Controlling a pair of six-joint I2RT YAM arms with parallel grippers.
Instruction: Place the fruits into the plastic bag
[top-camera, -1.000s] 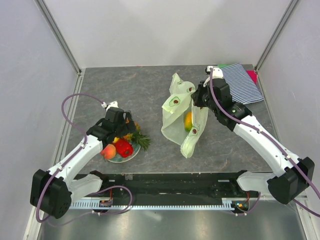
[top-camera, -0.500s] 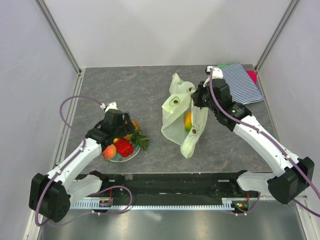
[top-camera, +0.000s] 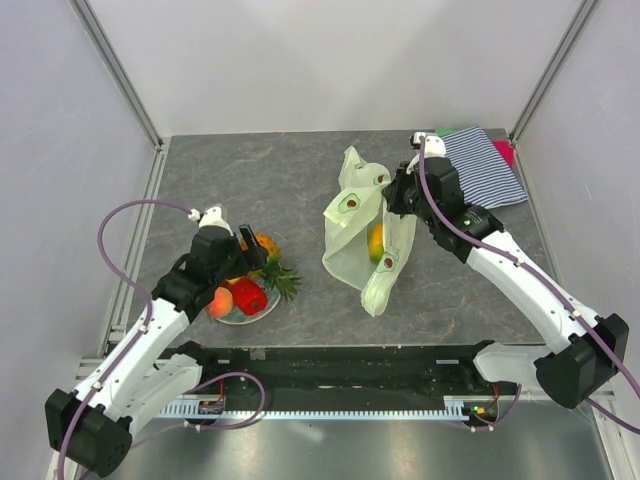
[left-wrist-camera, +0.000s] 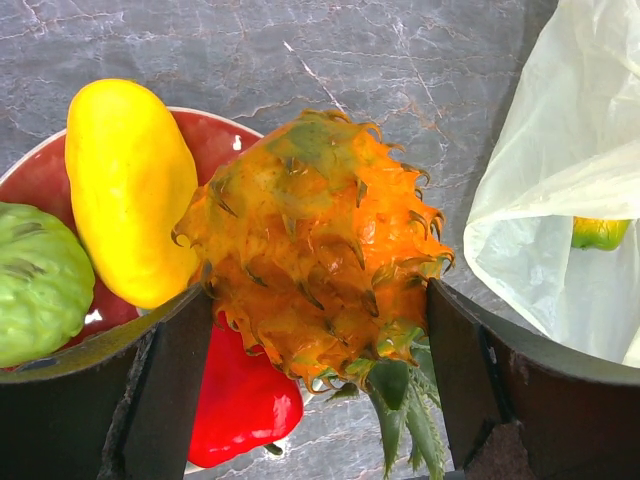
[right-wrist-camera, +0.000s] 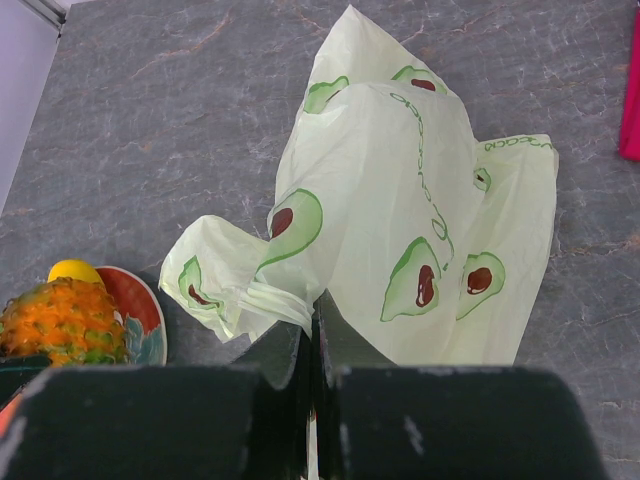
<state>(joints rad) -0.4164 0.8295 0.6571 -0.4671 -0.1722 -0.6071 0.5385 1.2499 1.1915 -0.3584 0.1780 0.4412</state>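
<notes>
While the left gripper (left-wrist-camera: 315, 340) clamps the orange pineapple (left-wrist-camera: 320, 230) between both fingers, the fruit sits over the edge of the red plate (left-wrist-camera: 40, 175), with its green leaves pointing away from the wrist camera. Whether it rests on the plate or hangs clear of it cannot be determined. On the plate lie a yellow fruit (left-wrist-camera: 130, 190), a green custard apple (left-wrist-camera: 35, 280), a red pepper (left-wrist-camera: 240, 400) and a peach (top-camera: 220, 300). The right gripper (right-wrist-camera: 312, 322) is pinched closed on a fold of the plastic bag (right-wrist-camera: 400, 200), holding part of it up. The bag stands near the middle of the table (top-camera: 250, 180), right of the plate and apart from it. An orange-green mango (top-camera: 376, 242) lies inside the bag. A striped cloth (top-camera: 485, 165) lies at the far right corner.
</notes>
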